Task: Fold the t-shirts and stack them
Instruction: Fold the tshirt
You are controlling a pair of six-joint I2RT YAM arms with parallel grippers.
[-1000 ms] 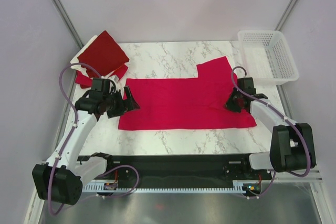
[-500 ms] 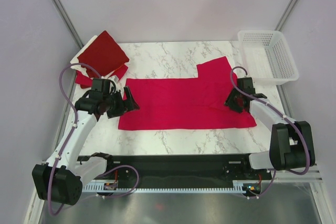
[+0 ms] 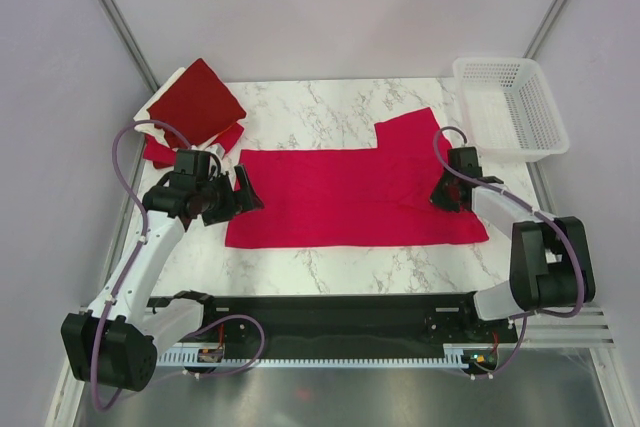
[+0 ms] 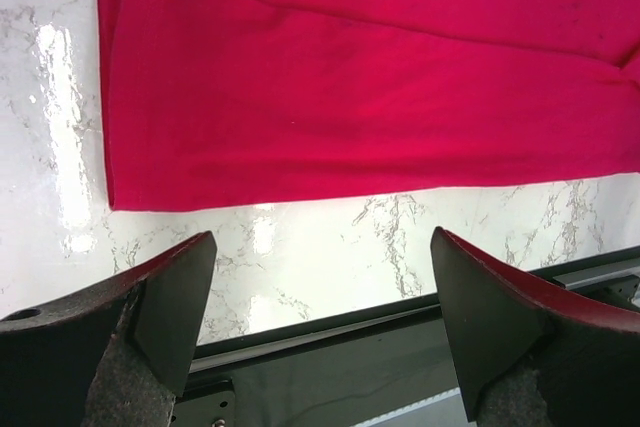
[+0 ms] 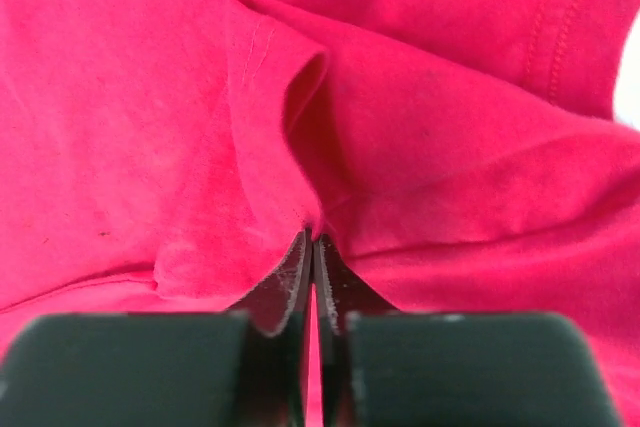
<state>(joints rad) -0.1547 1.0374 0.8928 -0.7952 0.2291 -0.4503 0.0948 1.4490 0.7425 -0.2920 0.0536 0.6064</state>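
A bright crimson t-shirt [image 3: 345, 197] lies spread flat across the marble table, one sleeve pointing to the far right. My right gripper [image 3: 446, 194] rests on its right part. In the right wrist view the jaws are shut [image 5: 312, 243] on a raised pinch of the crimson fabric [image 5: 450, 147]. My left gripper [image 3: 246, 190] hovers at the shirt's left edge, open wide. In the left wrist view its fingertips [image 4: 320, 247] frame bare marble, just short of the shirt's folded near-left corner [image 4: 300, 107]. Folded dark red and cream t-shirts [image 3: 195, 107] are piled at the back left.
A white lattice basket [image 3: 510, 107] stands at the back right corner. The table's near edge and black rail [image 4: 330, 347] lie well to the near side of my left gripper. Grey walls and frame posts close in the back and sides.
My right gripper has crept slightly towards the far side on the shirt's right part. The left arm and the shirt's outline look the same.
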